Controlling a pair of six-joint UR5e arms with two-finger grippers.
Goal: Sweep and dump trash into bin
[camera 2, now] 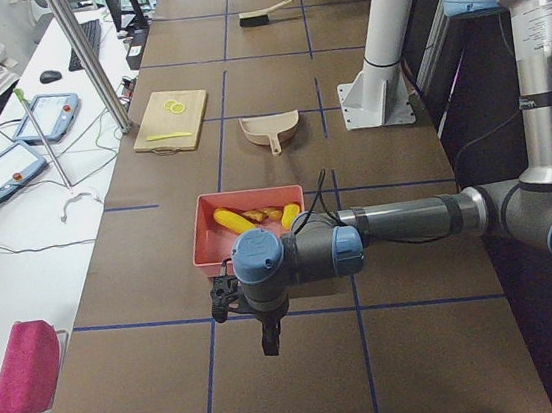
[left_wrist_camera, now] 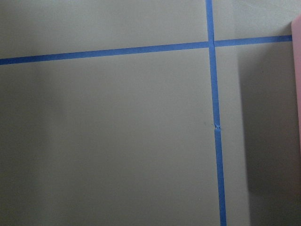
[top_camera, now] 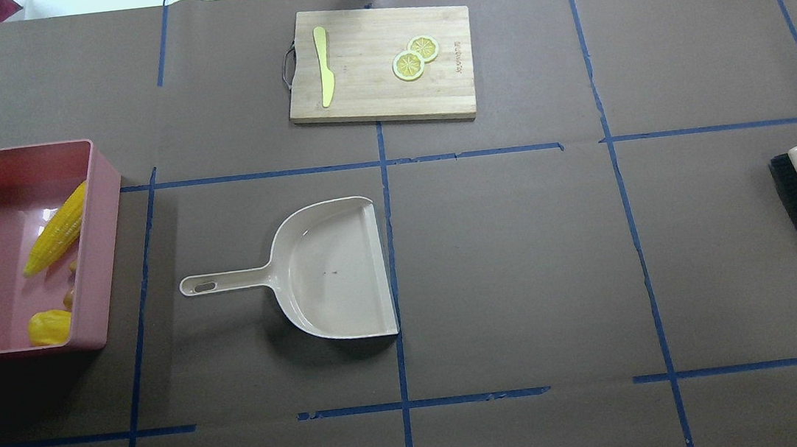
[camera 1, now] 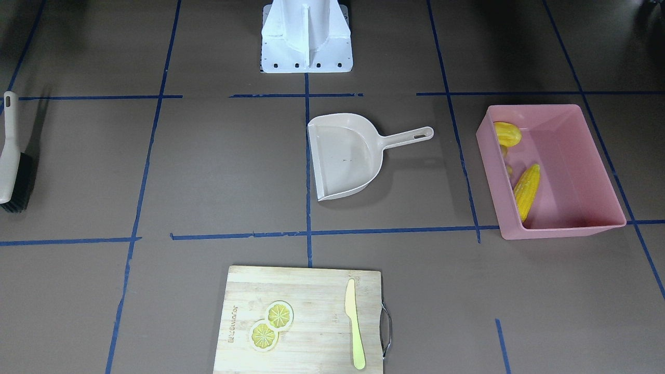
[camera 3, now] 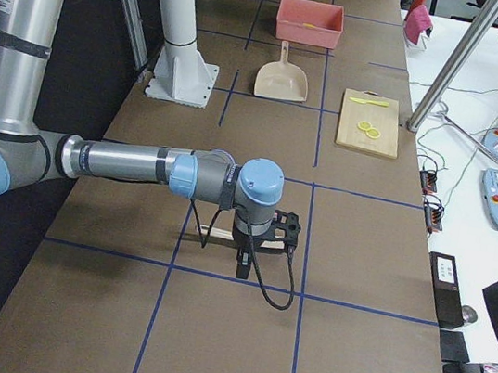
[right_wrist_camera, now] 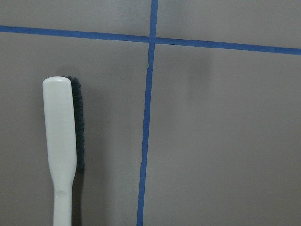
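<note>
- Gripper states could not be read: the left gripper (camera 2: 270, 346) and the right gripper (camera 3: 242, 272) showed only in the side views, too small to judge whether their jaws were apart or together. Neither wrist camera caught its own fingers.
- Neither one held anything, as far as could be seen. The left gripper hung over bare counter (top_camera: 520, 255) just beside the bin (top_camera: 109, 181), and the right hung near the brush (right_wrist_camera: 62, 141), which lay flat on the counter.
- All the trash seemed to be inside the bin. The corn cob (top_camera: 57, 228) lay slanted along its inner wall and the potato-like lump (top_camera: 49, 327) sat in a corner. The ginger root (camera 2: 256, 215) lay between them, mostly hidden by the wall in the overhead view.
- The dustpan (top_camera: 333, 271) sat empty mid-counter with its handle pointing toward the bin, so the task looked finished.
- Risks from here were small ones. A low sideways move by the left arm might have clipped the bin's rim and shoved or tipped it, spilling the trash back out.
- A careless descent by the right arm might have pressed on the brush handle or flicked it away.
- The cutting board (top_camera: 382, 66), with its lemon slices (top_camera: 415, 57) and knife (top_camera: 324, 65), lay well apart from both arms and seemed safe.
</note>
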